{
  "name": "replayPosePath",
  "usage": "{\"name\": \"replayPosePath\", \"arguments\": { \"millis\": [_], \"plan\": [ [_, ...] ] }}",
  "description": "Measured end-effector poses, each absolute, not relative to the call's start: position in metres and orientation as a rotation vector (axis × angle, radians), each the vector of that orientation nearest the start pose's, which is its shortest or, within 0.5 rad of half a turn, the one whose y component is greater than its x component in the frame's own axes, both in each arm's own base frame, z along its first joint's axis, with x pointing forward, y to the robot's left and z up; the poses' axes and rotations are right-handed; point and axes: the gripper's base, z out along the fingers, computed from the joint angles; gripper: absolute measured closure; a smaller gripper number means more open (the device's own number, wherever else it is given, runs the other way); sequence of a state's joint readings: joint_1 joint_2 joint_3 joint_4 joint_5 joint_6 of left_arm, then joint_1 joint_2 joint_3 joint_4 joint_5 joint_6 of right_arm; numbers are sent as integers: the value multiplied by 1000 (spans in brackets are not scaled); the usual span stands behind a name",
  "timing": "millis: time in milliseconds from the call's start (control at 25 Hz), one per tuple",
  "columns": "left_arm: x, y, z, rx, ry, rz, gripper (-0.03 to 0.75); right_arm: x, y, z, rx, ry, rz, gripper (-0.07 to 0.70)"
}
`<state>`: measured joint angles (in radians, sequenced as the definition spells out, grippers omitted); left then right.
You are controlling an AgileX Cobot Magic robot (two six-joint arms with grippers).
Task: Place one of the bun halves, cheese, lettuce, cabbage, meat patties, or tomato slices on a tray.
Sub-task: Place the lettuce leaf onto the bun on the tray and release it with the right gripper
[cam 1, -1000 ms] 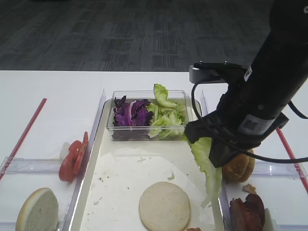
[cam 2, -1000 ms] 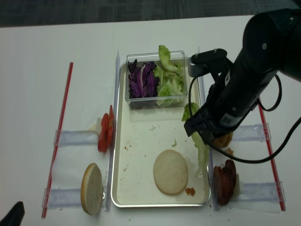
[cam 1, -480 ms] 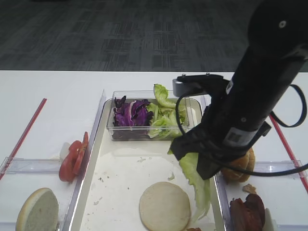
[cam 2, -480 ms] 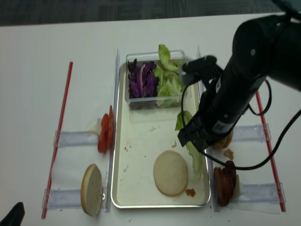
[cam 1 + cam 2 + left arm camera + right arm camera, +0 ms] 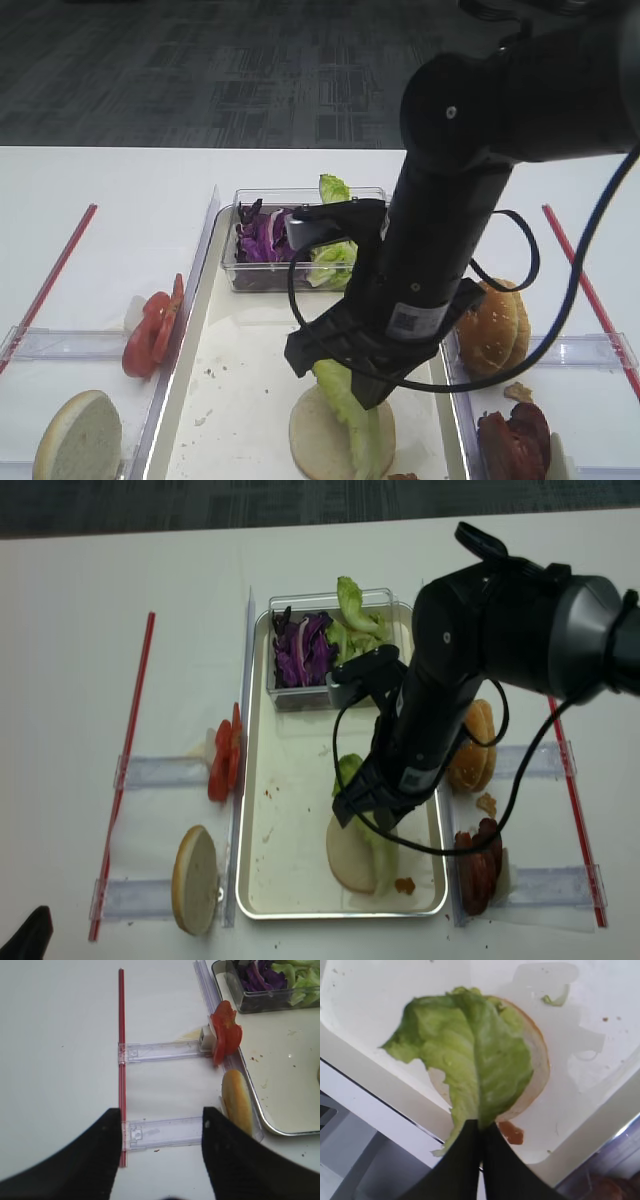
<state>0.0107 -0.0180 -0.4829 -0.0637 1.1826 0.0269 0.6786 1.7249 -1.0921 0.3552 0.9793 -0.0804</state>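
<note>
My right gripper (image 5: 481, 1129) is shut on the stem end of the lettuce (image 5: 475, 1065), a long ruffled green leaf. The leaf (image 5: 352, 412) hangs below the black arm and drapes across the pale cut face of a bun half (image 5: 316, 432) lying near the front of the tray (image 5: 230, 400). From above, the leaf (image 5: 382, 848) covers the right part of that bun half (image 5: 345, 858). My left gripper (image 5: 162, 1115) stands open over the bare table left of the tray, nothing between its fingers.
A clear tub (image 5: 300, 278) at the tray's far end holds cabbage (image 5: 270, 235) and more green leaves. Tomato slices (image 5: 150, 330) and another bun half (image 5: 80, 440) stand left of the tray. A sesame bun top (image 5: 495, 330) and meat patties (image 5: 515, 445) lie to its right.
My right arm has swung left from the tray's right edge toward its middle and come down. The hanging lettuce has gone with it and now lies over the bun half.
</note>
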Motion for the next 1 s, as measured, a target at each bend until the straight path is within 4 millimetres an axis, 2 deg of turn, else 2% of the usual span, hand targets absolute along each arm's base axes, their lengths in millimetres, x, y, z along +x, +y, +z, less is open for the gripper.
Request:
{"name": "replayPosePath", "arguments": {
  "millis": [800,1000],
  "plan": [
    [-11,-5,263,7,2164,-59,367,234,232,163,-915,3128,426,595],
    [-11,-5,263,5,2164,-61,367,237,234,162,-902,3110,433,595]
  ]
}}
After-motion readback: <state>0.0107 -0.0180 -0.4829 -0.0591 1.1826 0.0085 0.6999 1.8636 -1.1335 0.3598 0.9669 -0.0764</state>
